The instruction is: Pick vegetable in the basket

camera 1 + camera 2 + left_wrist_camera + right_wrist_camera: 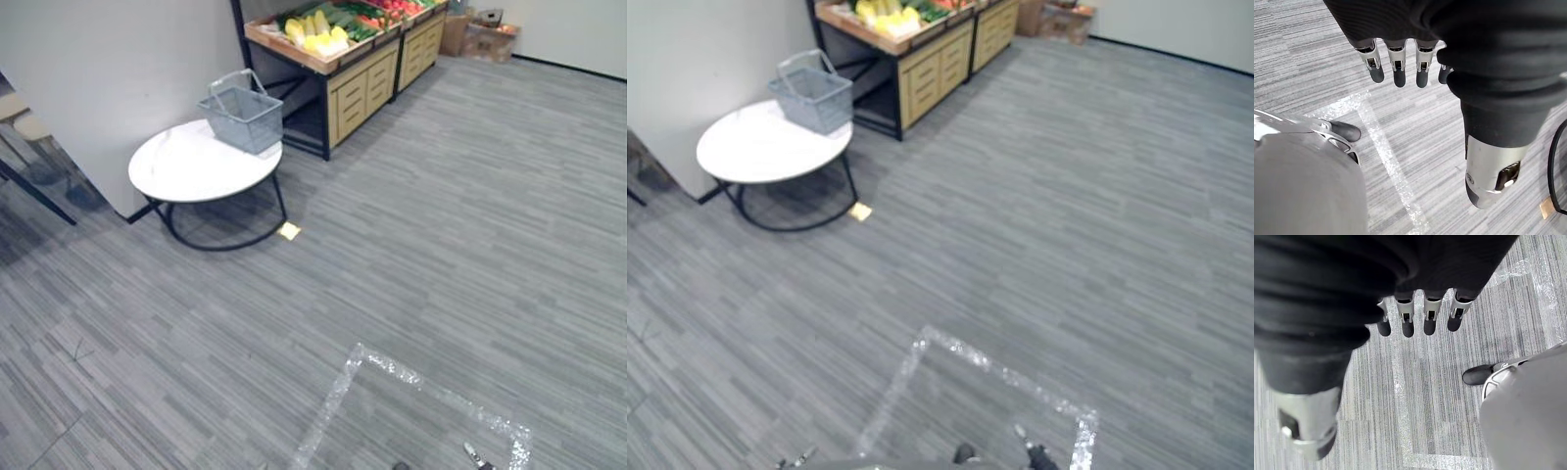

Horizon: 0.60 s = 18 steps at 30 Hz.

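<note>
From the left eye view, a grey wire basket point(242, 117) stands at the 1 o'clock edge of the round white table point(186, 166), a handle raised; whether anything lies in it I cannot tell. At 12 o'clock beyond it, a wooden stand point(362, 83) carries the vegetables point(318, 29): yellow ones nearest, green and red farther along.

In the right eye view, a yellow slip point(860, 211) lies on the floor point(1068, 196) at the table's 5 o'clock, and cardboard boxes point(1058, 20) sit past the stand. Shiny tape point(989, 367) marks a square at 6 o'clock.

In the left wrist view, the left hand point(1396, 68) hangs loose, fingers straight, holding nothing.

In the right wrist view, the right hand point(1415, 316) hangs likewise, released and holding nothing.
</note>
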Tool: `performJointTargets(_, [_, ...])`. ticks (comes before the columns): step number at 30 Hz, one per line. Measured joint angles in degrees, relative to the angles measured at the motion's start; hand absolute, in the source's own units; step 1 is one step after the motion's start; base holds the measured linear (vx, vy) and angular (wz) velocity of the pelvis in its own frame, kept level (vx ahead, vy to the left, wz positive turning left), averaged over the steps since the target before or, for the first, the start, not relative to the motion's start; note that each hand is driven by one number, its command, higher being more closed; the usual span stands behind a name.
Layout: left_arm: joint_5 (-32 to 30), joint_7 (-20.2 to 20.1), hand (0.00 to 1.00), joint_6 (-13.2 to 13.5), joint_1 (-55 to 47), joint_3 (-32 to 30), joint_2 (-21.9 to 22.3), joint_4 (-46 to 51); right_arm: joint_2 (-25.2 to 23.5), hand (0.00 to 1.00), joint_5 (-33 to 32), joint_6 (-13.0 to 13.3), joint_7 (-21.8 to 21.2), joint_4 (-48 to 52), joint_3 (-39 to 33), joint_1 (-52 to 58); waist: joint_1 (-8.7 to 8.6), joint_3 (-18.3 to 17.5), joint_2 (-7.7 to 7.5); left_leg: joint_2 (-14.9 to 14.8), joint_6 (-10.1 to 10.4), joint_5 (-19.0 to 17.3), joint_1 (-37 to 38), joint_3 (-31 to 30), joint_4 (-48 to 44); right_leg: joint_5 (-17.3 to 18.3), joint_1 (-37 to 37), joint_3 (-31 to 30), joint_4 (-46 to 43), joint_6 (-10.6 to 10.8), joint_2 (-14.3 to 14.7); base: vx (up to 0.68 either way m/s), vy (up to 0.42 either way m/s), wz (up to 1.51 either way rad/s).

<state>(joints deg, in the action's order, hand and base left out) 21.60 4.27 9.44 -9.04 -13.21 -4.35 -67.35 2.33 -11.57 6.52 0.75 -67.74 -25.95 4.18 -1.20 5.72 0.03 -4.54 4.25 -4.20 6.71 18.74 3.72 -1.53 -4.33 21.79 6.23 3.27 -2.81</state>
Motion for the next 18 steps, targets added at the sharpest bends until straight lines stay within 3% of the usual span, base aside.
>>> performJointTargets(3, [0.2,0.4,0.00,0.0,0.7,-0.1,-0.2,1.0,0.2,0.00,0.3,0.0,0.1,0.0,1.8,-1.5,0.02,2.2,-0.29,-2.2,2.2,-4.0,-4.0,1.2,-9.6,2.5,0.7,-0.4,-2.4,-1.6,0.0,0.00,-0.035,-0.06])
performJointTargets(4, [0.8,0.4,0.00,0.1,0.8,-0.1,-0.5,2.1,0.2,0.00,0.2,0.1,0.1,0.1,3.1,-1.7,0.14,2.9,-1.04,-3.6,3.3,-5.0,-8.3,1.0,-19.3,3.5,0.9,-0.3,-2.9,-1.7,-0.3,-0.05,-0.066,0.08])
performJointTargets(5, [0.8,0.4,0.00,0.2,0.7,-0.1,-0.5,3.2,0.5,0.00,0.3,0.1,0.1,0.1,4.2,-1.6,0.40,3.6,-1.21,-5.3,3.5,-4.7,-12.0,0.9,-28.1,3.8,0.4,-0.2,-3.2,-2.0,-0.6,-0.03,-0.114,0.15])
performJointTargets(6, [1.1,0.4,0.00,0.5,0.8,-0.2,-0.3,4.4,1.7,0.00,0.3,0.1,0.1,0.1,5.1,-1.4,1.16,5.4,-0.11,-7.7,3.2,-2.0,-16.7,-1.0,-40.1,4.7,-2.0,0.1,-3.6,-2.1,-0.3,0.00,-0.095,0.10])
performJointTargets(8, [2.8,0.4,0.00,0.6,0.8,0.0,0.3,4.7,2.4,0.00,0.3,0.1,0.3,0.1,6.2,-0.9,1.46,6.1,-0.29,-8.3,3.1,0.8,-20.5,-2.8,-47.7,5.5,-3.3,0.3,-3.6,-1.8,-0.9,0.03,-0.012,0.13])
performJointTargets(9, [3.7,0.4,0.00,0.6,1.0,0.0,0.5,4.7,2.7,0.00,0.3,0.1,0.3,0.2,6.6,-0.8,1.64,6.3,0.08,-7.8,2.9,0.1,-22.4,-4.3,-49.5,5.9,-4.2,0.4,-3.6,-1.7,-1.6,0.12,0.084,0.09])
performJointTargets(11, [5.3,0.4,0.00,0.6,0.9,0.0,0.7,4.6,3.5,0.00,0.3,0.1,0.3,0.5,6.8,-1.6,1.68,6.4,0.18,-6.6,3.0,-1.2,-25.8,-5.1,-44.5,6.4,-4.2,0.4,-3.5,-1.1,-3.2,0.19,0.101,0.00])
performJointTargets(13, [5.9,0.4,0.00,0.6,0.7,0.0,0.8,4.6,3.5,0.00,0.3,0.1,0.8,0.8,7.0,-2.3,1.90,6.4,0.19,-5.8,2.8,0.1,-25.9,-5.2,-31.3,7.0,-4.2,0.0,-3.5,0.0,-4.1,0.20,0.121,-0.08])
performJointTargets(15, [6.5,0.5,0.00,0.6,0.7,0.0,1.3,4.5,3.5,0.00,0.3,0.4,1.4,2.2,8.5,-2.6,2.65,6.3,0.67,-5.7,3.1,5.9,-24.9,-5.7,-11.1,8.3,-4.5,-0.6,-3.5,2.0,-4.4,0.32,0.207,-0.13])
performJointTargets(16, [6.5,0.5,0.00,0.6,0.7,0.0,1.5,4.5,3.4,0.00,0.3,0.5,1.4,2.2,8.6,-2.8,3.03,6.5,0.97,-5.9,3.2,6.7,-24.6,-5.8,-7.8,8.7,-5.0,-0.8,-3.5,2.6,-4.3,0.43,0.306,-0.21])
performJointTargets(18, [6.6,0.5,0.00,0.5,-0.2,0.0,2.4,3.7,4.2,0.00,0.3,1.2,1.5,2.2,9.4,-3.0,3.68,6.1,2.74,-7.2,2.8,6.9,-24.3,-7.2,-5.5,11.3,-7.3,-2.9,-4.6,6.1,-4.5,0.49,0.383,-0.42])
